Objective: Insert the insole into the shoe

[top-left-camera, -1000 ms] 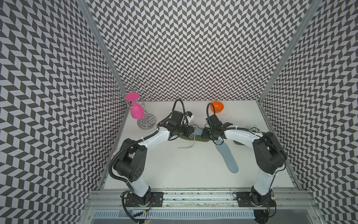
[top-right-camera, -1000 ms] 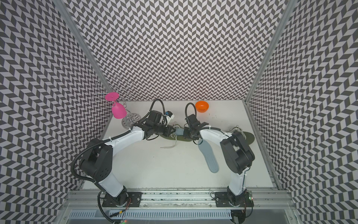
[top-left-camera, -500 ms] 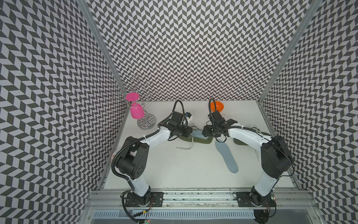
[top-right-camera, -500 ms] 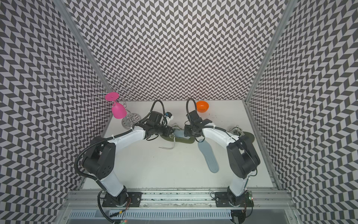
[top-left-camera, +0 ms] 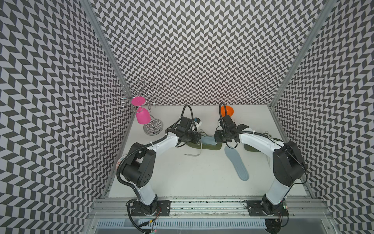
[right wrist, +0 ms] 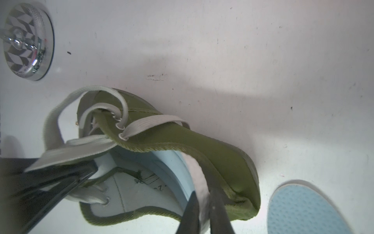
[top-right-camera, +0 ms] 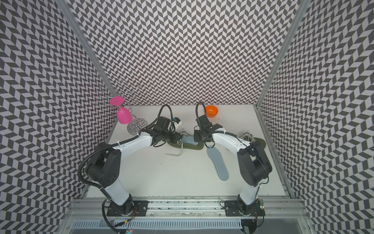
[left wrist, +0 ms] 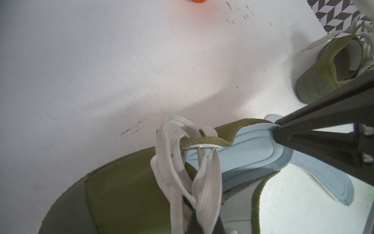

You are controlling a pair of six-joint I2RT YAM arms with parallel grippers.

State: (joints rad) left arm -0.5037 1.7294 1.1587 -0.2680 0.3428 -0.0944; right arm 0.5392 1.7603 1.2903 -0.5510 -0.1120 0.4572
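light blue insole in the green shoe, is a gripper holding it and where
Yes: the right gripper is shut on the light blue foam insole at its heel end; the left gripper pinches the white laces of the olive canvas shoe.

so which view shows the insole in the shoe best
Left wrist: the insole lies broadside, heel end sticking out of the shoe. Right wrist shows only its edge; both top views, a small blue patch.
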